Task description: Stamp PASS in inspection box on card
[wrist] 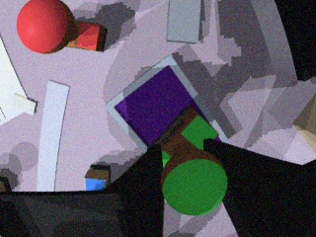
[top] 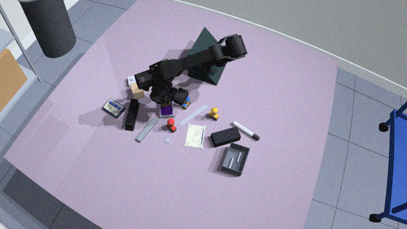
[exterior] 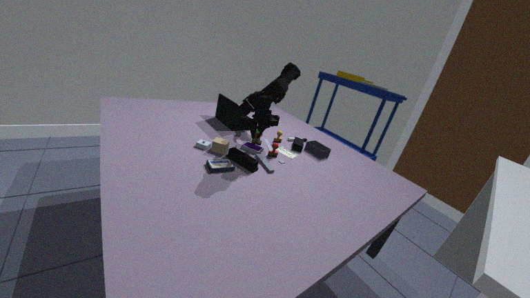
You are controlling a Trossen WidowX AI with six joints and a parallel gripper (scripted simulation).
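Observation:
My gripper (wrist: 182, 149) (top: 165, 100) (exterior: 257, 132) is shut on a stamp with a green ball knob (wrist: 194, 188) (exterior: 257, 136). The stamp's green base hangs over the far end of the purple ink pad (wrist: 153, 102) (top: 166, 111) (exterior: 252, 147); I cannot tell whether it touches. The pale card (top: 195, 135) (exterior: 289, 153) (wrist: 10, 99) lies to the right of the pad, with no print that I can make out. A red-knob stamp (top: 170, 123) (wrist: 45, 24) (exterior: 275, 149), a blue-knob stamp (top: 186, 102) (wrist: 97, 184) and a yellow-knob stamp (top: 213, 112) (exterior: 278, 135) stand on the bench.
Two grey rulers (top: 147, 129) (top: 193, 114) flank the pad. A black bar (top: 132, 114), a tin (top: 113, 107) and a cardboard box (top: 136, 91) lie left. A black block (top: 225, 136), a marker (top: 246, 130) and a grey tray (top: 235, 159) lie right. The arm's dark base (top: 206, 55) stands behind.

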